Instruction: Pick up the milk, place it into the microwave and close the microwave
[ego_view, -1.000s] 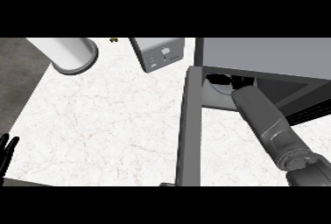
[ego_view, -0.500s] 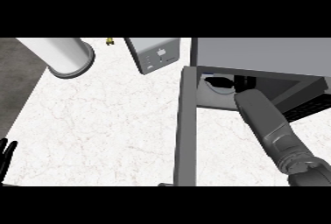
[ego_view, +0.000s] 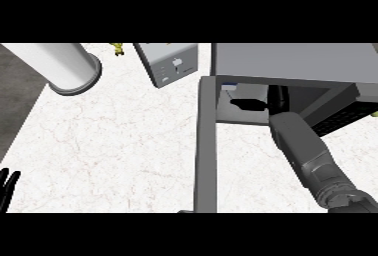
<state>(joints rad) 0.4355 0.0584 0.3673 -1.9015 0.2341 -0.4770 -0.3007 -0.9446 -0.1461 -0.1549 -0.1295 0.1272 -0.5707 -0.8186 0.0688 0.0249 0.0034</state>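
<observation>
Milk (ego_view: 228, 87) = that small white and blue thing inside the microwave (ego_view: 295, 60), right? Looks like it sits at the cavity's left side, toward the back.

@OP yep, that's how I read it too. The microwave is at the counter's (ego_view: 111, 150) right side, and its door (ego_view: 207, 150) is swung wide open, edge-on to us, sticking out toward the near edge.

And the right hand (ego_view: 247, 104)? The grey forearm (ego_view: 303, 145) comes up from the near right corner and goes straight into the opening.

@OP the hand is in there, just beside the milk, a dark shape against a dark cavity. Honestly can't tell if it's got the milk or is only next to it, and can't tell whether it's wide or closed either. Too much is hidden.

Left hand (ego_view: 7, 187)?

@OP resting at the counter's near left corner, fingers straight and pointing up, holding nothing.

Other stuff: a white cylinder (ego_view: 70, 65) standing at the far left corner, a grey box (ego_view: 171, 62) with a switch on its face along the far edge just left of the microwave, and a tiny yellow thing (ego_view: 117, 48) between those two. No clue what that last one is.
</observation>
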